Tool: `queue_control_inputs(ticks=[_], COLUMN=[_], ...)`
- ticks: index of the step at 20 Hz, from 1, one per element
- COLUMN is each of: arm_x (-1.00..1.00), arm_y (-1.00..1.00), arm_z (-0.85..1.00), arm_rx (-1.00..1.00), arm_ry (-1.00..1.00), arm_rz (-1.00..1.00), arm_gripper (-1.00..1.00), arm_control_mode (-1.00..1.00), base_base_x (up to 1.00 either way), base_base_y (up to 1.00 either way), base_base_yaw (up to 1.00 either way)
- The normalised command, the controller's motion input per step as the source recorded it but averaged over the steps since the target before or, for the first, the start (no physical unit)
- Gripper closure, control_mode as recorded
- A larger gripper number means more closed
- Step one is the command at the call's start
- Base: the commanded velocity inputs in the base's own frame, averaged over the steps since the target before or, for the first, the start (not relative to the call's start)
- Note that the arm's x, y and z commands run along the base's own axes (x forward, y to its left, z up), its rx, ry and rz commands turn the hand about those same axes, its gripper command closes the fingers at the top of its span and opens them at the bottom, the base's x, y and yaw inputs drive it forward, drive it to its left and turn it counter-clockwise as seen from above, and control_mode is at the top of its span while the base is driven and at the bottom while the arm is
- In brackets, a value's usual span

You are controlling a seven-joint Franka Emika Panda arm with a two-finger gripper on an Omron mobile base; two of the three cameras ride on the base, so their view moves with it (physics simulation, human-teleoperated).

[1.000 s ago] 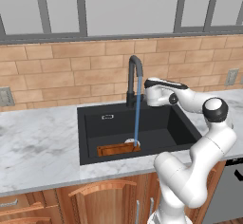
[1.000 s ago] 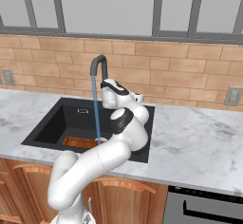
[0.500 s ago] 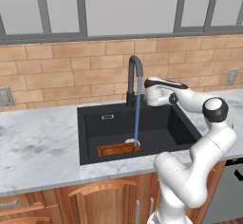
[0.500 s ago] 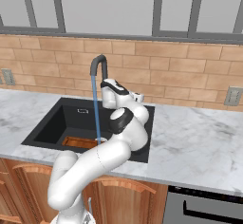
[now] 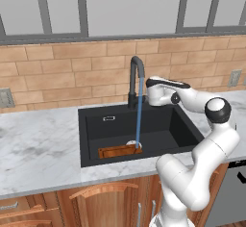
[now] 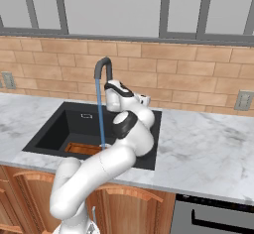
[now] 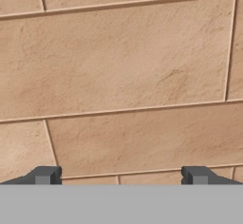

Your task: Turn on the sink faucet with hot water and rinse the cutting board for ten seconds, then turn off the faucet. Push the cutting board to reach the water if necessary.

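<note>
The black gooseneck sink faucet (image 5: pixel 136 72) (image 6: pixel 102 65) stands behind the black sink (image 5: pixel 166 125) (image 6: pixel 57 129). A thin pale-blue stream of water (image 5: pixel 139 118) (image 6: pixel 101 121) falls from its spout onto the right end of the orange-brown cutting board (image 5: pixel 116 151) (image 6: pixel 83 148), which lies flat by the basin's front wall. My gripper (image 5: pixel 150 91) (image 6: pixel 111 94) (image 7: pixel 121 175) hovers just right of the faucet's base, pointing at the brick wall. Its fingertips (image 7: pixel 45 174) stand wide apart with nothing between them. The faucet's lever is hidden beside my hand.
The white drain (image 5: pixel 133 145) peeks out behind the board. Marble counter (image 5: pixel 38 149) (image 6: pixel 208 148) runs on both sides of the sink. The brick backsplash (image 7: pixel 123 76) lies close ahead of the hand, with wall outlets (image 5: pixel 6 97) (image 6: pixel 243 100). An appliance front (image 6: pixel 213 218) sits at lower right.
</note>
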Motion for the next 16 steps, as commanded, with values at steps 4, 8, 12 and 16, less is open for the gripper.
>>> queue_control_inputs(ticks=[4,8,12,16], arm_x=[0.00,0.00,0.00,0.00], arm_y=[-0.03,-0.17,-0.30,-0.28], arm_z=[0.10,0.00,0.00,0.00], arm_rx=[0.00,0.00,0.00,0.00], arm_ry=[0.00,0.00,0.00,0.00], arm_rz=[0.00,0.00,0.00,0.00], arm_gripper=[-1.00,-1.00,-1.00,-1.00], arm_control_mode=[-1.00,-1.00,-1.00,-1.00], base_base_x=[0.00,0.00,0.00,0.00], base_base_y=[0.00,0.00,0.00,0.00], base_base_yaw=[0.00,0.00,0.00,0.00])
